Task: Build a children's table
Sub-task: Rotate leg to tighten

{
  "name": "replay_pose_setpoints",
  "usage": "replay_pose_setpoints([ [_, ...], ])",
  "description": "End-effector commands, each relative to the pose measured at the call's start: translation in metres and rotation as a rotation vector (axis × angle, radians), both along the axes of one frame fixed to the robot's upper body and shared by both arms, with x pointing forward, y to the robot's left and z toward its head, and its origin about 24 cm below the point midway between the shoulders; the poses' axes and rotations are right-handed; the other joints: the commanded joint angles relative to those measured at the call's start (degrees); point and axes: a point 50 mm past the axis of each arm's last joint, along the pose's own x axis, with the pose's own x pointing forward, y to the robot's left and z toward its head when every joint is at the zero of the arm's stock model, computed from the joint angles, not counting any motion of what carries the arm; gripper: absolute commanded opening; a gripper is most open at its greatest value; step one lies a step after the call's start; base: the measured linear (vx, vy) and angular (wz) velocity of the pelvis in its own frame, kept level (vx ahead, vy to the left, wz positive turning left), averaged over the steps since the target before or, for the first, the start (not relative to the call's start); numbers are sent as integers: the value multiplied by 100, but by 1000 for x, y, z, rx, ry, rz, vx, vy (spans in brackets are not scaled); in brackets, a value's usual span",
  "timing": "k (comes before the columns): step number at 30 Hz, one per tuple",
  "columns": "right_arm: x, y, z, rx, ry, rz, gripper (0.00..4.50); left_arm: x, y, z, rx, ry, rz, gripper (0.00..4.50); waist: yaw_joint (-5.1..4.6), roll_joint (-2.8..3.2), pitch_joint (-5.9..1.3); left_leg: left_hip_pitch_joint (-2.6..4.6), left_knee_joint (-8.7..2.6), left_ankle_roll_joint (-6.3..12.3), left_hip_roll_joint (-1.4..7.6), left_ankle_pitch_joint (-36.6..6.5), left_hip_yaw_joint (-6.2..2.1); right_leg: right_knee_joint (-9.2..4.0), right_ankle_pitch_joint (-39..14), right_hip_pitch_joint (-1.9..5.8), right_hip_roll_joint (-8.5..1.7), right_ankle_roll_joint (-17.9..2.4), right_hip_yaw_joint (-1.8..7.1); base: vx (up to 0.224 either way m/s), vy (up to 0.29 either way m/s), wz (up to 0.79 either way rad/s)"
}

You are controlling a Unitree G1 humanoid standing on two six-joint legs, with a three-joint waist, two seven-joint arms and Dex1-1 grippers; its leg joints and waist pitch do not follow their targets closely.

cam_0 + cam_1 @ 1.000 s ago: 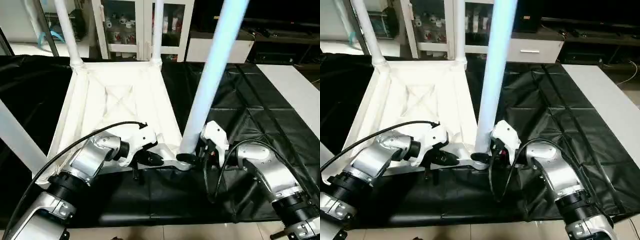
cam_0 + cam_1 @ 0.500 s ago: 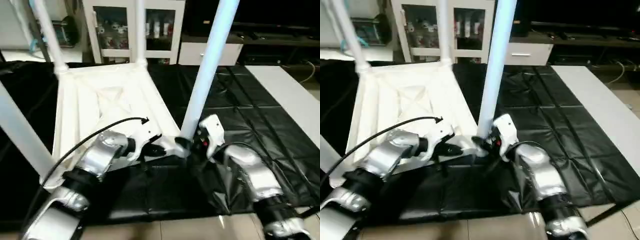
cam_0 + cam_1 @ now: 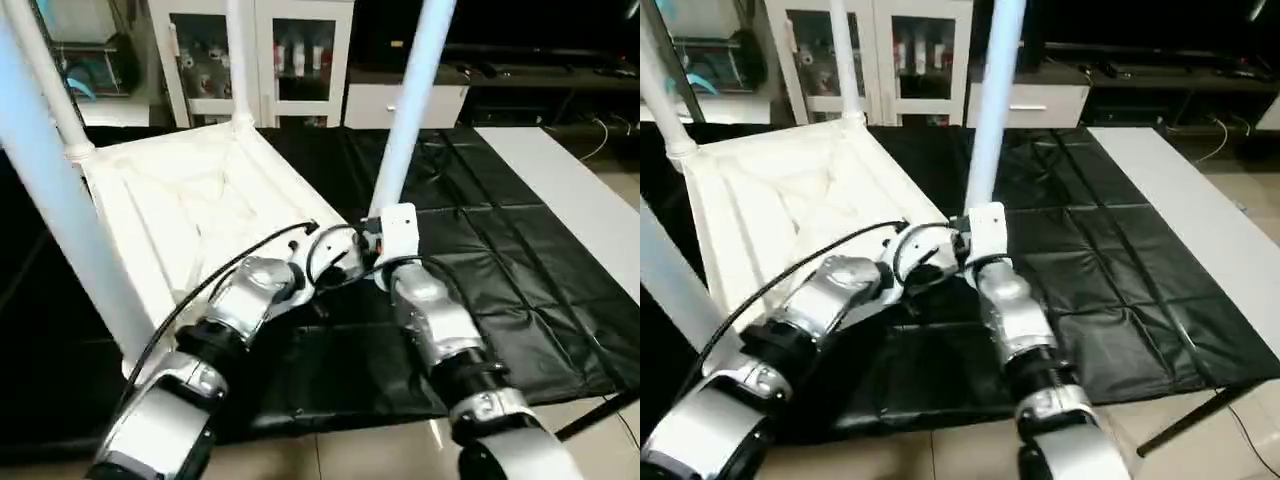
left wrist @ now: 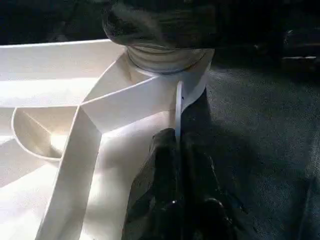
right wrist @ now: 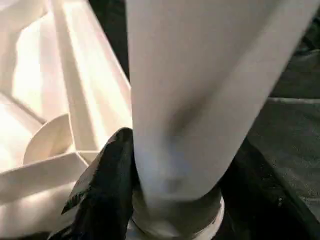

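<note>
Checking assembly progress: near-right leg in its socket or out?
In. The leg stands upright with its base seated in the tabletop's round corner socket.

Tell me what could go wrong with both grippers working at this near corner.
The right gripper grips the near leg low at its socket, so the tall leg could lever sideways or unseat. The left gripper pinches only the table top's thin edge and might slip. Both wrists crowd together; they could collide.

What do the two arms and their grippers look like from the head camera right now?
Both forearms are glossy silver shells with black ring joints further back. The left arm has a black cable looping over it; the right arm carries a white boxy wrist block. The left gripper's fingers are black, as are the right gripper's fingers.
</note>
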Motion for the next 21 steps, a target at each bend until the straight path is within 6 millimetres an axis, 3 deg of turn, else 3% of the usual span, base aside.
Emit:
replay_pose_setpoints([
  [1,-5,-2,-12,58,37,-13,202,1,5,-6,23,-5,48,0,1,66,-256,58,-517,-102,63,-2700,-72,-472,-2681,113,-238,-601,108,0,0,0],
  [2,-4,-1,-10,63,23,-2,202,1,5,-6,22,-9,47,0,-1,96,-256,49,-525,-124,72,-2618,-50,-450,-2293,111,-208,-714,124,0,0,0],
  [4,-5,-1,4,85,-64,105,202,0,8,-7,27,-2,32,0,20,52,-275,23,-515,-86,71,-2374,-18,-384,-1822,156,-197,-868,143,0,0,0],
  [5,-5,-1,4,85,-64,105,256,0,8,-7,27,-2,32,0,56,49,-279,30,-500,-12,74,-2190,13,-362,-1650,161,-203,-931,162,0,0,0],
  [6,-6,-4,9,83,-96,124,269,0,10,-7,33,-3,23,0,55,5,-273,20,-497,31,73,-2139,27,-364,-1680,162,-200,-941,168,0,0,0],
  [7,-6,-7,12,79,-115,131,271,0,10,-7,37,-4,17,0,95,13,-275,32,-482,81,70,-2045,44,-371,-1768,155,-213,-953,180,0,0,0],
  [9,-8,-15,14,71,-121,165,289,-3,14,-6,33,2,-27,0,111,19,-286,-49,-486,107,70,-1785,25,-335,-1744,213,-218,-911,187,29,-19,1],
  [10,-10,-20,15,70,-118,190,302,-4,16,-6,30,16,-40,0,108,18,-282,-56,-490,106,74,-1765,26,-326,-1752,207,-211,-907,185,0,0,0],
  [11,-12,-26,16,72,-109,242,302,-9,18,-7,25,30,-101,0,123,30,-279,-34,-471,125,73,-1780,34,-340,-1782,196,-207,-910,192,0,0,0],
  [13,-19,-37,19,75,-92,373,322,-18,24,-10,19,92,-193,0,146,54,-320,-39,-441,174,79,-1456,50,-268,-1303,231,-211,-1066,209,29,-14,1],
  [15,-29,-48,21,34,-69,522,347,-27,31,-10,17,143,-275,0,183,47,-331,-43,-396,353,89,-929,77,-166,-375,267,-188,-1335,207,58,-19,2],
  [17,-36,-55,19,-7,-38,635,360,-34,35,-9,15,182,-350,0,214,61,-340,-26,-376,423,97,-752,79,-123,-66,281,-192,-1485,192,26,-2,0],
  [19,-42,-60,17,-34,-14,706,379,-39,38,-9,14,211,-400,0,223,75,-336,13,-360,472,107,-687,104,-102,127,250,-188,-1629,196,31,2,2],
  [21,-49,-66,16,-60,12,785,391,-44,41,-8,12,240,-442,0,291,99,-318,31,-383,400,118,-865,95,-124,-156,261,-195,-1625,185,0,0,0],
])
